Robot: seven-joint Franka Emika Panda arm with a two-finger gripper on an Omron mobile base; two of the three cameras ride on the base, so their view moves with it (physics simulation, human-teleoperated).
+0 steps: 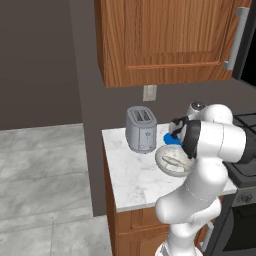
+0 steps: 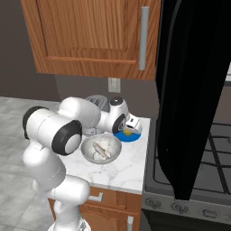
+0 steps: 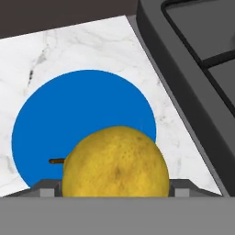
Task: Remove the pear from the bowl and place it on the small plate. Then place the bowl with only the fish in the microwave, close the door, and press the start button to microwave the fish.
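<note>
My gripper [image 3: 114, 193] is clamped on the pear [image 3: 114, 163]; I lower it straight toward the small plate [image 3: 69, 110] centre, at 11 o'clock.

Two base views from behind, left and right, over the shared table [image 1: 130, 175]; hand view close above the small plate [image 3: 69, 114].

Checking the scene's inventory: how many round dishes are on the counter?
2. The bowl holding the fish sits mid-counter; the small plate lies behind it near the stove, under the pear. Others may be hidden behind the arm.
</note>
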